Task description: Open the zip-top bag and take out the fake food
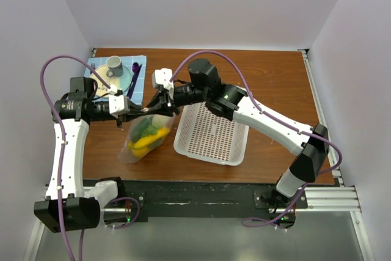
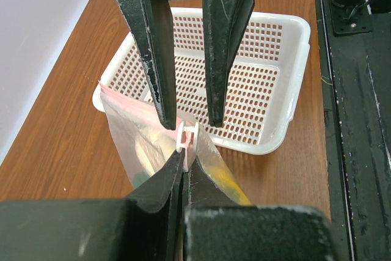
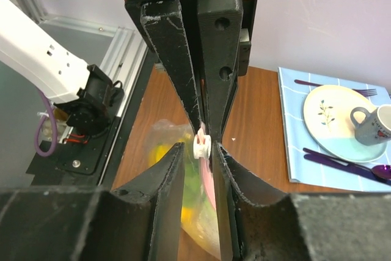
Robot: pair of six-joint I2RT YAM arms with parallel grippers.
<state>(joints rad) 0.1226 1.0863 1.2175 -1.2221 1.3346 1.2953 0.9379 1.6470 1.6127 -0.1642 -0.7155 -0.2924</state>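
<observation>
From above, we see the clear zip-top bag (image 1: 145, 142) on the tabletop (image 1: 269, 77), just beside a white basket (image 1: 211, 132), with yellow and green fake food (image 1: 146, 134) inside. In the left wrist view, the left claw (image 2: 183, 162) is clamped onto the bag's top edge. In the right wrist view, the right claw (image 3: 198, 150) is narrowly parted around the white slider (image 3: 201, 145) and seems not to grip it.

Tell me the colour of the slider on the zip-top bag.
The slider is white, clearest in the left wrist view.
</observation>
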